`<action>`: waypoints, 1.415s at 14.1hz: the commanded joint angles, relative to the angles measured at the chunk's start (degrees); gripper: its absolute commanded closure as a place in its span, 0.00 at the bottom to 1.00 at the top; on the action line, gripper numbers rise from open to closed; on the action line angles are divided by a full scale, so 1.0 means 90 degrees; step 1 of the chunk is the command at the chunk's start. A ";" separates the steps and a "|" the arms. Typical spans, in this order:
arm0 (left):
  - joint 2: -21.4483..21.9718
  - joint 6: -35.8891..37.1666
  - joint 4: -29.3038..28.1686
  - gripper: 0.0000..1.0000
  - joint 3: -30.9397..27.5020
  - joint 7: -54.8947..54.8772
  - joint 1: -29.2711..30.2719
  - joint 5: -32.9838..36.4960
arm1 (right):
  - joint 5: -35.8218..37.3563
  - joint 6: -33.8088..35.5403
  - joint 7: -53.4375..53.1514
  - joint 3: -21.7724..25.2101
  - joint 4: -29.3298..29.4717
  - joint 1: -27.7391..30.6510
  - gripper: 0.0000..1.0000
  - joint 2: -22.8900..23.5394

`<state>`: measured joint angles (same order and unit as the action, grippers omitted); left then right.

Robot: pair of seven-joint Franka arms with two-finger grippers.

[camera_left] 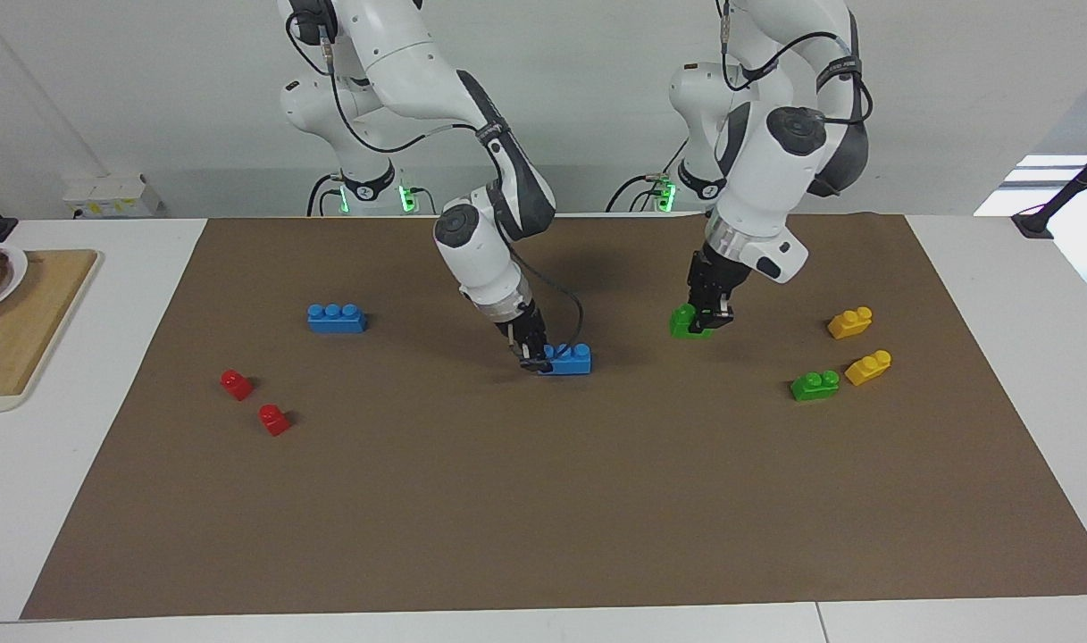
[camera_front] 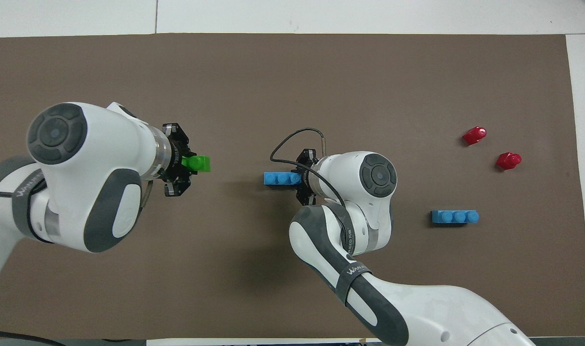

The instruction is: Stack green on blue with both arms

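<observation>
Green brick pinched at one end by the left end effector, high over the brown mat at mid-desk, toward the left arm's end. Fingers clamped on it, studs pointing up. In the overhead view the same brick juts out past the end effector toward the blue one.

Blue three-stud brick near the mat's centre, gripped at one end by the right end effector — pressed shut on it, brick level and at or just off the mat; cannot tell which. Seen from overhead, lined up lengthwise with the green brick, a clear gap between them.

Second blue brick lying free toward the right arm's end of the desk, two red single-stud bricks farther from the robots than it. Second green brick resting toward the left arm's end, one yellow brick just beside it, another yellow brick nearer to the robots — all untouched.

Wooden board with a plate of food off the mat at the right arm's end.
</observation>
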<state>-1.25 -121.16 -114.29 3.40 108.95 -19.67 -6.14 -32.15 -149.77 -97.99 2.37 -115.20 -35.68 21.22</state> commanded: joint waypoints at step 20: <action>-0.1570 -0.0677 0.0873 1.00 -0.0094 0.2113 -0.1721 0.0624 | -0.0109 0.0030 0.0341 0.0029 -0.0228 0.0029 1.00 -0.0014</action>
<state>-14.72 -126.44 -107.65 3.28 126.96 -34.36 -1.75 -32.15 -149.71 -96.97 2.38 -115.22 -35.69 21.20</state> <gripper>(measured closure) 0.656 0.656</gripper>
